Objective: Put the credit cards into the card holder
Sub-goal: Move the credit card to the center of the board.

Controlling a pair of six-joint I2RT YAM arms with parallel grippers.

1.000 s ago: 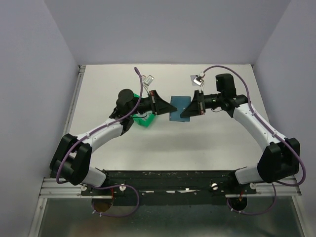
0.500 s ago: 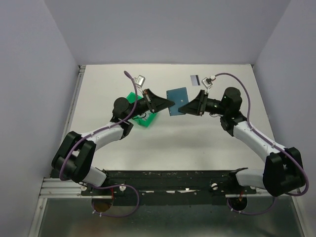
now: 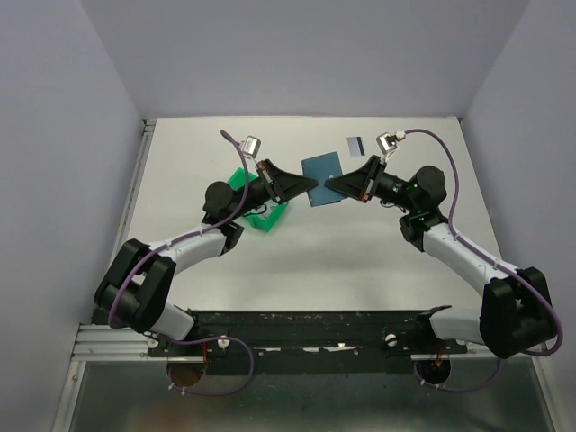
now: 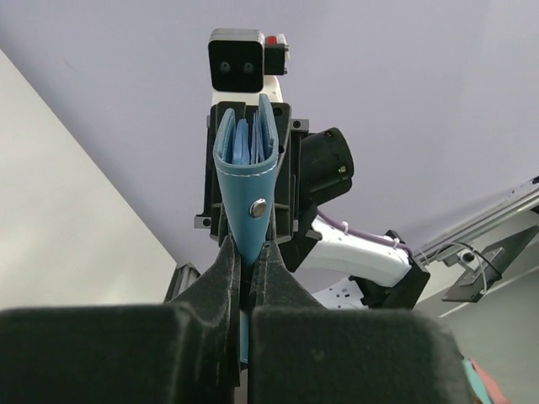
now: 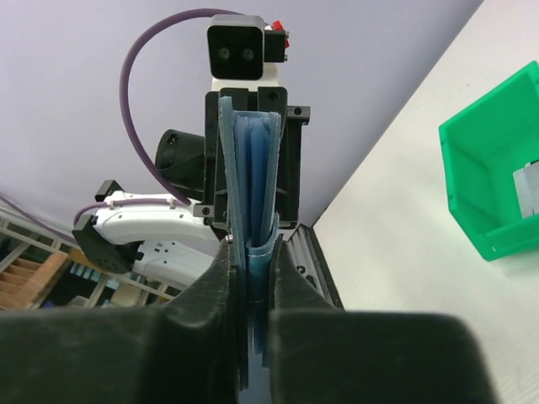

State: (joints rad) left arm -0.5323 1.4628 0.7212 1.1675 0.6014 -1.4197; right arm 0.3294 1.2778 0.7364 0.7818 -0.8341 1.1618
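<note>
Left pincer (image 3: 311,187) and right pincer (image 3: 329,184) both clamped the slate-blue folding card holder (image 3: 322,167) aloft.
Uneven pulling could have twisted it loose.

Bin (image 3: 267,219) left of card holder (image 3: 322,166)

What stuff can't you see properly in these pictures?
- Top view: the green bin is half hidden under the left arm.
- Right wrist view: the grey thing in the bin is cut off by the picture's edge.
- Wrist views: the card holder shows edge-on, so what its pockets hold is unclear.
- Top view: the card on the table is too small for detail.
</note>
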